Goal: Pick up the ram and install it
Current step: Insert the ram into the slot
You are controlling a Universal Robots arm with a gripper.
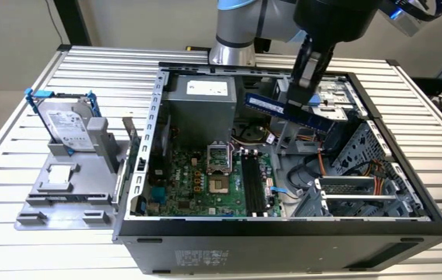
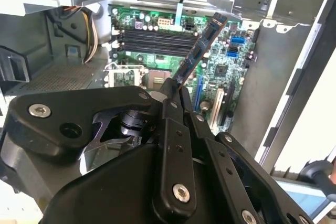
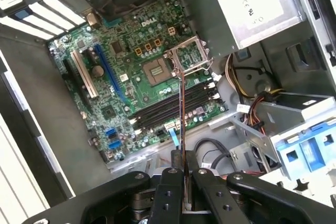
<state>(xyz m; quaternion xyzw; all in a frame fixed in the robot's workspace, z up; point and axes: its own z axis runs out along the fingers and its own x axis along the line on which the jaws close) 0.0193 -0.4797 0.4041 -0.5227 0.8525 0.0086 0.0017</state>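
Right now my gripper [image 1: 296,100] is pressed together on the ram [image 1: 266,105], pinching the flat stick between its pads. In the exterior view the ram shows on either side of my fingers. It slopes, with the end carrying the pale label higher and the other end lower. In the second wrist view the ram [image 2: 203,43] runs out from my gripper [image 2: 173,92], with its row of black chips facing that camera. In the first wrist view my gripper [image 3: 184,167] holds the ram [image 3: 181,111] edge-on, so it reads as a thin line.

I hang over the open computer case [image 1: 283,233], and the ram is in the air, apart from everything inside it. Below me lies the green motherboard [image 1: 197,186]. The long black memory slots [image 3: 173,103] sit below and ahead of my fingertips, not touching the ram. In the first wrist view the stick's line crosses them rather than lying along them. Just beyond the slots from me is the processor socket [image 3: 157,72], and past that the silver power supply [image 3: 252,9]. Well away from my gripper, outside the case toward the exterior view's left, a hard drive [image 1: 69,125] stands upright in a grey fixture [image 1: 61,204] on the slatted table [image 1: 3,175].
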